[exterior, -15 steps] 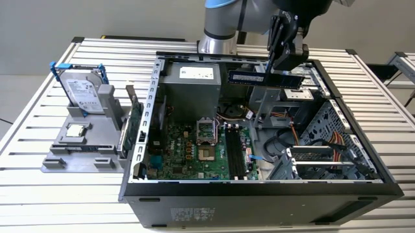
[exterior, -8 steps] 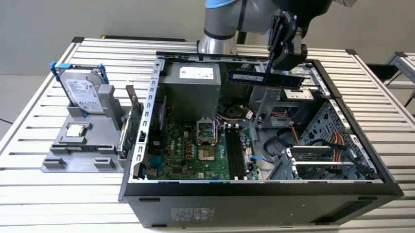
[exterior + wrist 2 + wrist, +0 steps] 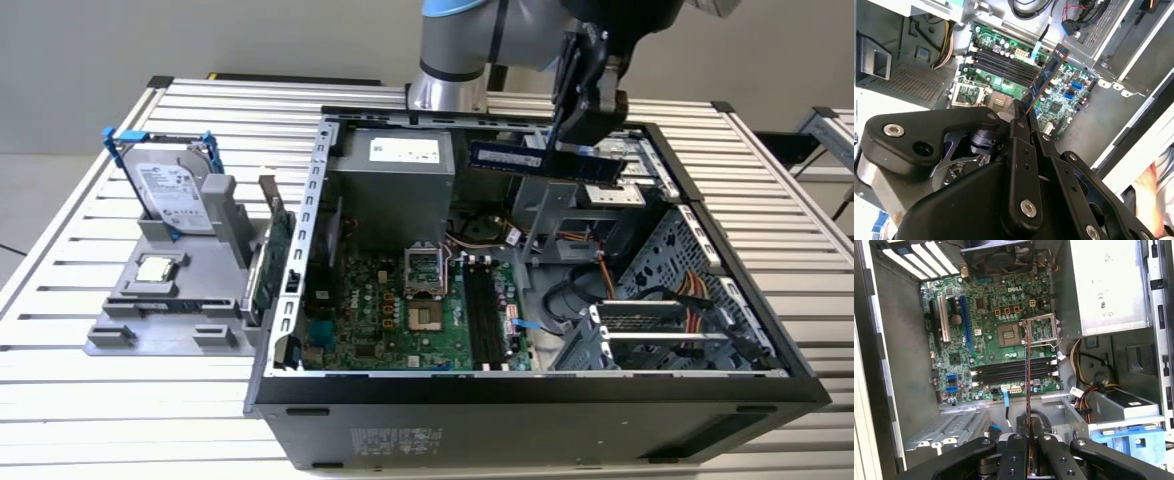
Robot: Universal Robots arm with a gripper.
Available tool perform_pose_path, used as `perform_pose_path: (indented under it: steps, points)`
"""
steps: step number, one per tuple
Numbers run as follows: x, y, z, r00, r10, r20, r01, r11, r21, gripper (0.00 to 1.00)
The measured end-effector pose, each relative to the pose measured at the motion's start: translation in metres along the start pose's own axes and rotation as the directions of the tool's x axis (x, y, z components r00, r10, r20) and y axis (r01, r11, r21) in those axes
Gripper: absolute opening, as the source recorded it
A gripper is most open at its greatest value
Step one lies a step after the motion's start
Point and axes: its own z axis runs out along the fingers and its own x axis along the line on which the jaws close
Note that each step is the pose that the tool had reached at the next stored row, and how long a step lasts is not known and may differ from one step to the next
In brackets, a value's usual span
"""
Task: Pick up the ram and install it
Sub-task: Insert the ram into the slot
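The ram is a thin blue stick with black chips. It hangs level above the far side of the open computer case, with my gripper shut near its middle. In the second wrist view the ram sticks out from my gripper over the green motherboard. The first wrist view shows the ram edge-on, rising from my gripper and crossing the black memory slots. Those slots lie well below the stick, apart from it.
On the exterior view's left, a grey fixture holds a silver hard drive in a blue frame. A green card stands beside it. Inside the case are the power supply, the CPU socket, cables and a drive cage.
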Motion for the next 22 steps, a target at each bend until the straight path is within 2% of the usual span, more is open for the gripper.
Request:
perform_pose_path:
  steps: [11, 22]
  points:
    - [0.0, 0.0, 0.0, 0.9972, 0.075, -0.0019, -0.075, 0.9972, -0.0029, 0.0]
    - [0.0, 0.0, 0.0, 0.9882, 0.153, -0.0069, -0.153, 0.9882, -0.0049, 0.0]
